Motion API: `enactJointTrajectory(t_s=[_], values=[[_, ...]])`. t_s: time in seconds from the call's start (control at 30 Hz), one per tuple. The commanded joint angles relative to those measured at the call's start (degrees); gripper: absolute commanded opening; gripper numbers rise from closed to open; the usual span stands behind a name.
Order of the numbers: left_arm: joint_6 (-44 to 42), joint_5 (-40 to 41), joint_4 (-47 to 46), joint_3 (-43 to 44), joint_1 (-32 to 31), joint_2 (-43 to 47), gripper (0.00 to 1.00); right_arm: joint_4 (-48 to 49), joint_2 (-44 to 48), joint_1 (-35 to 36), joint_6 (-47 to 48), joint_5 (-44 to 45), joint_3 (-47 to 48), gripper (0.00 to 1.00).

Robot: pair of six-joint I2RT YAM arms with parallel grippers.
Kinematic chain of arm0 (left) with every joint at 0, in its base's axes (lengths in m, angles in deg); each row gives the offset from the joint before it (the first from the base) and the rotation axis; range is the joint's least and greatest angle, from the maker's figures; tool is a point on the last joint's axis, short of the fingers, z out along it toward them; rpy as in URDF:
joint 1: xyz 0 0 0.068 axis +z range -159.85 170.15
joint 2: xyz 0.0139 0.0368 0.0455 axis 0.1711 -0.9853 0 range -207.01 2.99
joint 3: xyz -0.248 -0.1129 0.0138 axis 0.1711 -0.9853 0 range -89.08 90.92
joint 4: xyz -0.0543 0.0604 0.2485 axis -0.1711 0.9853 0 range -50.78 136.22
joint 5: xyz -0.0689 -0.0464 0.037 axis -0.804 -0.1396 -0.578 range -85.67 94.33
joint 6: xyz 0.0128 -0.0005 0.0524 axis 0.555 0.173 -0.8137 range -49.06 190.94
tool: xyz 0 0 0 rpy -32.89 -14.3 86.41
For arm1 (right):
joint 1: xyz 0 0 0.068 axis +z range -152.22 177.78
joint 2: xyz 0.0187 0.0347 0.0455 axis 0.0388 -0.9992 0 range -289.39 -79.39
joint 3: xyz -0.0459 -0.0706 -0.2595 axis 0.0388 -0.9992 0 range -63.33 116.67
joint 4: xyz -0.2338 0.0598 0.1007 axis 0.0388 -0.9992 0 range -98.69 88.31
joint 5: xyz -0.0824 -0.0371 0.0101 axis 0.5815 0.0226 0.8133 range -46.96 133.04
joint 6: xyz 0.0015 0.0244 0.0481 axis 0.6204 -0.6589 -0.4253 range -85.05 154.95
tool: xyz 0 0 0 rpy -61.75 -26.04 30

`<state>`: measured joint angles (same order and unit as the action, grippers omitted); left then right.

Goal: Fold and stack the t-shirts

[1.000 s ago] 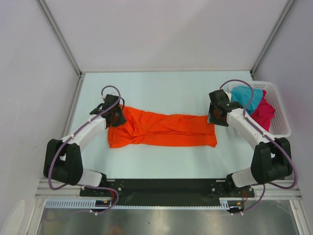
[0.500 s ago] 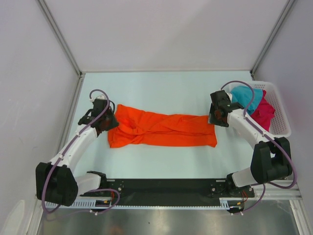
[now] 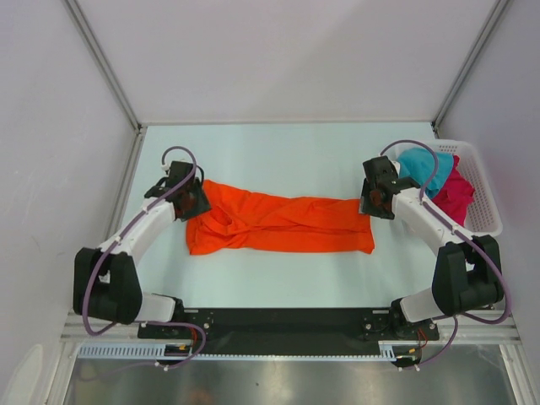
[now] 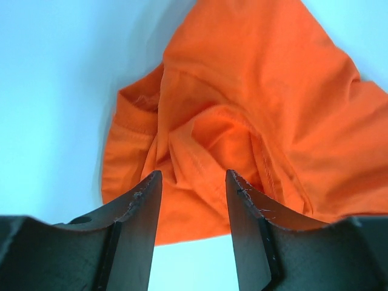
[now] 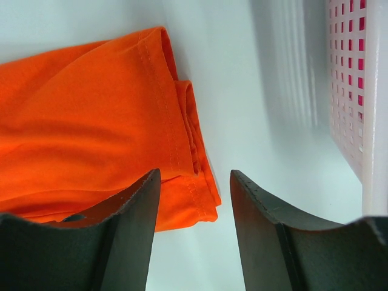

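The left arm bends from its base toward 1 o'clock, and the left gripper (image 3: 189,201) (image 4: 191,182) sits over the orange shirt's (image 3: 283,224) (image 4: 242,109) (image 5: 85,121) crumpled 9 o'clock end, jaws half apart and empty. The right arm leans toward 11 o'clock, and the right gripper (image 3: 369,203) (image 5: 194,179) is at the 3 o'clock hem, also half open and holding nothing. The shirt lies mid-table (image 3: 278,152) as a band running 9 to 3 o'clock, while the teal shirt (image 3: 416,164) and pink shirt (image 3: 456,196) sit in the basket (image 3: 483,181) at 2 o'clock.
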<state>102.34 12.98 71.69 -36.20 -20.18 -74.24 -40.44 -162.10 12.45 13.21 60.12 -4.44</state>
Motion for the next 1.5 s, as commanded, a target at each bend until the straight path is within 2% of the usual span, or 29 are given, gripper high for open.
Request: enactJointTrajectory(t_s=[0.0, 0.1, 0.27, 0.33, 0.37, 0.4, 0.57, 0.87, 1.1, 1.47], values=[[-1.2, 1.4, -3.9, 3.9, 0.5, -4.2, 0.52, 0.6, 0.1, -0.5, 1.2, 0.0, 0.3, 0.55], [-1.2, 1.5, -5.1, 5.0, 0.7, -7.5, 0.52, 0.6, 0.0, -0.7, 1.3, 0.0, 0.4, 0.55], [-0.5, 0.7, -5.7, 6.0, 0.8, -10.7, 0.45, 0.5, -0.1, -0.9, 1.3, 0.0, 0.5, 0.55], [-0.5, 0.7, -5.8, 6.0, 0.8, -10.7, 0.35, 0.6, -0.2, -1.0, 1.3, 0.1, 0.5, 0.55], [-0.5, 0.7, -5.8, 6.0, 0.9, -10.6, 0.24, 0.6, -0.2, -1.1, 1.3, 0.1, 0.5, 0.55], [-0.6, 0.5, -5.8, 6.0, 1.0, -10.5, 0.08, 0.6, -0.2, -1.1, 1.3, 0.1, 0.5, 0.54], [-1.0, 0.6, -4.9, 5.5, 1.1, -7.4, 0.01, 0.7, -0.3, -1.1, 1.3, -0.2, 0.4, 0.54], [-1.4, -0.9, -0.3, -0.6, 1.0, 6.4, 0.0, 1.2, 0.4, -1.1, 1.2, -1.0, -0.2, 0.54], [-0.7, -1.3, 3.9, -6.6, 1.0, 18.0, 0.04, 1.4, 0.2, -0.4, 1.1, -1.5, -0.4, 0.54], [0.7, -3.2, 5.0, -11.7, 1.1, 20.5, 0.18, 1.1, 0.2, 0.1, 1.2, -1.2, -0.4, 0.54]])
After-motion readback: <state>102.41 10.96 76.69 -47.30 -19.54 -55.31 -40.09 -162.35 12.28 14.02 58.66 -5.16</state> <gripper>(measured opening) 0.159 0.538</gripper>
